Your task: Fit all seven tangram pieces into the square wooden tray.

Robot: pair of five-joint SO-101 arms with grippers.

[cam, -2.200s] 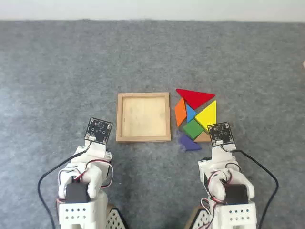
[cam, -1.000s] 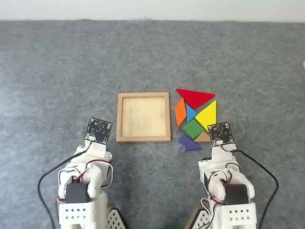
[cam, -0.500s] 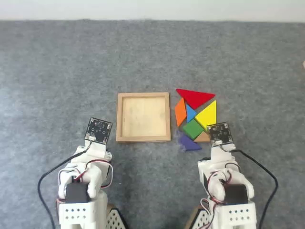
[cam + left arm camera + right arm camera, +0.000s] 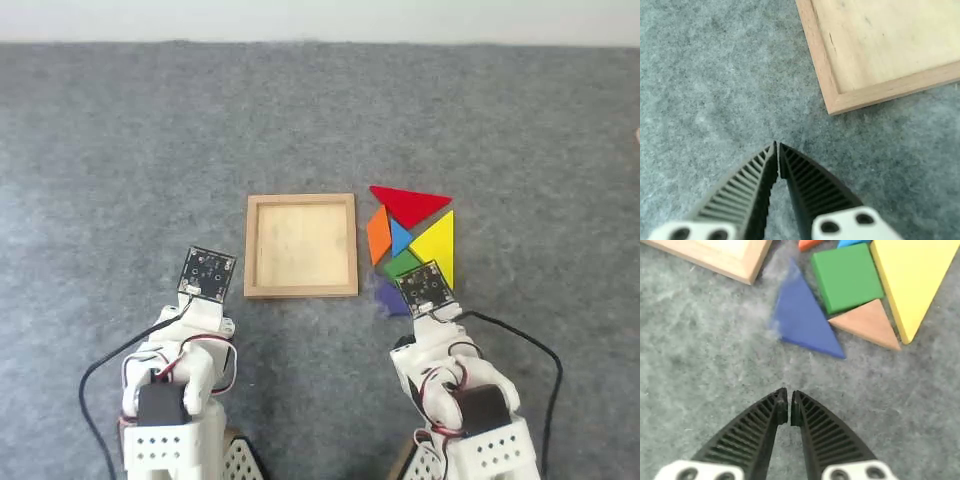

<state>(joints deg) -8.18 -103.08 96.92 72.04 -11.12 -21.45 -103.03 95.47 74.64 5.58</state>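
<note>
While the tray [image 4: 300, 291] held no pieces at the centre of the high view, all seven lay clustered just to its right: a red triangle [image 4: 405, 204] at the top, then an orange piece [image 4: 378, 233], a small blue triangle [image 4: 399, 237], a yellow triangle [image 4: 436, 243] and a green square [image 4: 401, 264]. A dark blue triangle [image 4: 805, 322] and a tan triangle [image 4: 867, 322] were lowest.

The right gripper [image 4: 789, 407] sat near the dark blue triangle, closed and empty. The left gripper [image 4: 778, 150] was also closed and empty, by the tray's lower-left corner.

The flat pieces touched, so a closed or poorly aimed gripper would likely shove neighbours or slide one along the nap.

The surface [image 4: 150, 130] was grey felt, with a pale strip along the top edge.
</note>
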